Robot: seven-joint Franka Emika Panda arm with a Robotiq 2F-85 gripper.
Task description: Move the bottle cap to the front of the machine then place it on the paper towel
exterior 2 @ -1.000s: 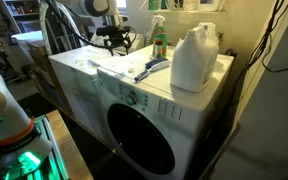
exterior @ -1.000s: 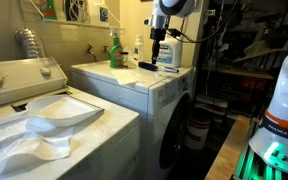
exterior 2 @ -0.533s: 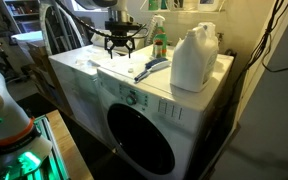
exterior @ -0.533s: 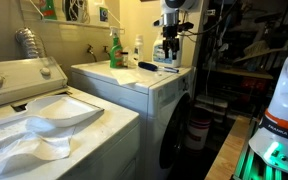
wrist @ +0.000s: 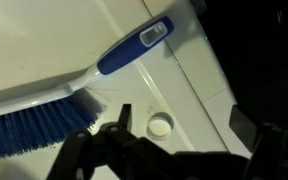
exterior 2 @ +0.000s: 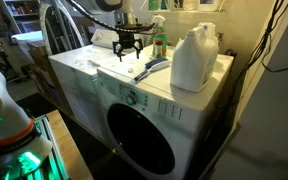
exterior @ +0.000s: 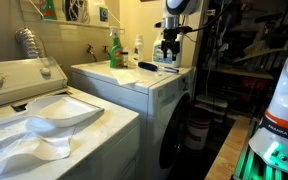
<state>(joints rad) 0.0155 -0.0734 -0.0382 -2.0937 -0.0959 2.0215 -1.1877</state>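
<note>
Machine (exterior 2: 84, 95) first: the white front-loader with the round dark door is the bench for everything here, and all the task's things sit on its flat top. A white jug (exterior 2: 194, 60) stands at the far end of the machine's top, clear of the work. A pale flat sheet (exterior: 124, 76), probably the paper towel, lies on the machine's top towards its front edge, which would make it an easy drop spot.

The gripper (exterior 2: 129, 42) hangs above the front of the machine's top with its jaws spread wide and nothing between them, pointing straight down, seemingly lined up for a pick from above. A blue-bristled brush (wrist: 54, 100) lies flat on the machine's top just beside that spot, so a descent needs to keep clear of it.

The bottle cap (wrist: 160, 126), small, round and white, rests on the machine's top, showing between the open fingers in the wrist view and not yet touched.
</note>
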